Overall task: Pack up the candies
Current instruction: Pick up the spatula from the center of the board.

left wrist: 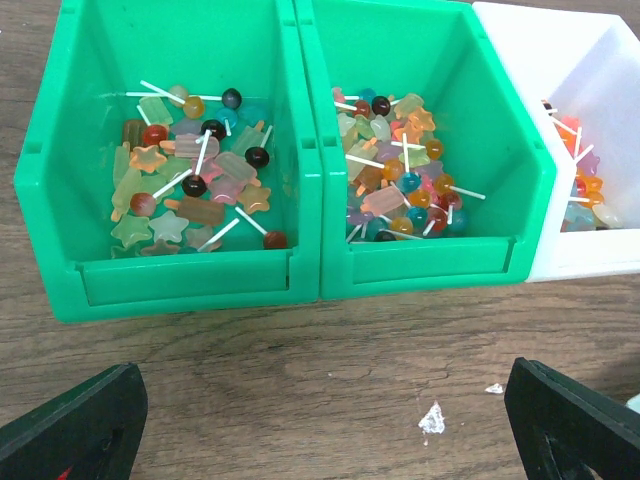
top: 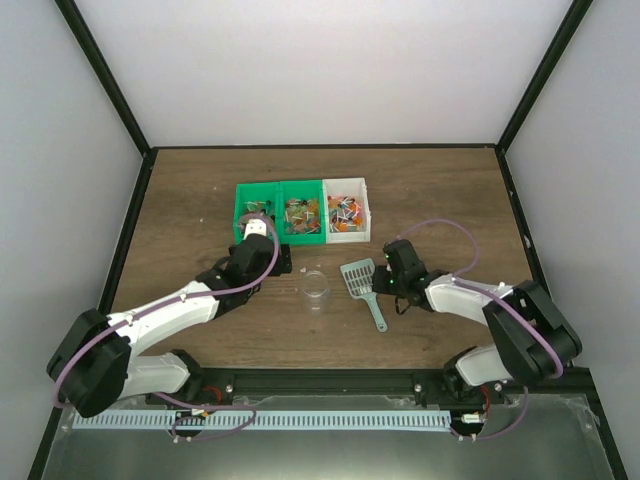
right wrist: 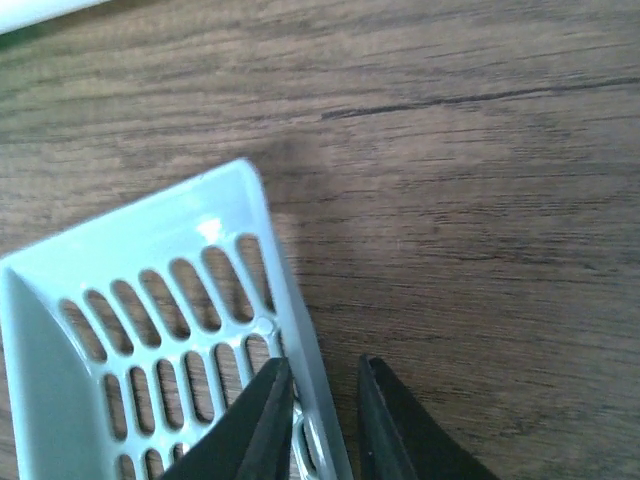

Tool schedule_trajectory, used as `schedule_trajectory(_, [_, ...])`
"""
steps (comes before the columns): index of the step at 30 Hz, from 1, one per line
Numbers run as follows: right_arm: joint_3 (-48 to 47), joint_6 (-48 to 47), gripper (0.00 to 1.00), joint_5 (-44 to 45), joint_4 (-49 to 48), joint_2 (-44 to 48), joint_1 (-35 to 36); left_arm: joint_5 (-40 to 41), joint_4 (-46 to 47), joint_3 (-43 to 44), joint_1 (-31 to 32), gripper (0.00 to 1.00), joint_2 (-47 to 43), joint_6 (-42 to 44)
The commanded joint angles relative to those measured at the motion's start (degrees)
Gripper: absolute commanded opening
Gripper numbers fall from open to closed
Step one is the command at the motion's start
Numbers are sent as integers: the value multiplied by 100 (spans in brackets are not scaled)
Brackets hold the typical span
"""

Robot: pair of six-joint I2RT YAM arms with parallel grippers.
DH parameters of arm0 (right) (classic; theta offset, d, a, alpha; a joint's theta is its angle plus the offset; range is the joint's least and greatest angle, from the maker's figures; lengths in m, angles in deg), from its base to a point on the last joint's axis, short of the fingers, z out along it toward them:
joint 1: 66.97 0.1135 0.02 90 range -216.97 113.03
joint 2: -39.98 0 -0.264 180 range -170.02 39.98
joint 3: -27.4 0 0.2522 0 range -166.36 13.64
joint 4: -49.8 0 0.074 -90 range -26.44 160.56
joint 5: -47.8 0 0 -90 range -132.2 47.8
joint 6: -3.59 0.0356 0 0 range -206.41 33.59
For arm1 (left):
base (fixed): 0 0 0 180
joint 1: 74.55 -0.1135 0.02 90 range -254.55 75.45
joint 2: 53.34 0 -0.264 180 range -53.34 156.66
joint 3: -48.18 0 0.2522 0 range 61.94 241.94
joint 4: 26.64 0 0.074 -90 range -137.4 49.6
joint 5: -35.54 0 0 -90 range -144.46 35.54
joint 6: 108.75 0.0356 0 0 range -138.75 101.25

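Note:
The candies fill three bins side by side: a left green bin [top: 243,200], a middle green bin [top: 302,235] and a white bin [top: 345,184]. In the left wrist view, lollipops and star sweets [left wrist: 195,175] lie in the left green bin [left wrist: 180,285], and more candies [left wrist: 395,165] in the middle one [left wrist: 430,265]. My left gripper [left wrist: 325,400] hovers open just in front of these bins, nothing between its fingers [left wrist: 80,425]. The pale slotted scoop [right wrist: 150,300] lies on the table. My right gripper [right wrist: 325,375] straddles its right side wall, jaws narrow, with a gap at the outer finger.
A small clear jar [top: 315,288] stands on the wood table between the two arms, left of the scoop [top: 360,277]. White wrapper scraps [left wrist: 432,420] lie on the table near my left gripper. The white bin [left wrist: 560,70] shows at the right edge of the left wrist view.

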Motion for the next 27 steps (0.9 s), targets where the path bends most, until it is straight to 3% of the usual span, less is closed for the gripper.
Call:
schedule_trajectory(1, [-227,-81,16,-15,-128,-163,-11,-3,67,167,3,100,34,124])
schedule_trajectory(6, [-326,-153,2,48,-11,-200,-11,1,59,176,-1,100,51,140])
schedule_trajectory(15, [-515,-339,1,452,468,510,14,-215,267,165,4,100,-100,415])
schedule_trajectory(20, [-766,-333,1,1288,977,1043,264,-1394,1063,-153,-1,100,-822,545])
schedule_trajectory(27, [-1191,-833,1,1643,1280,1759,838,-2900,581,1208,2,100,-717,711])
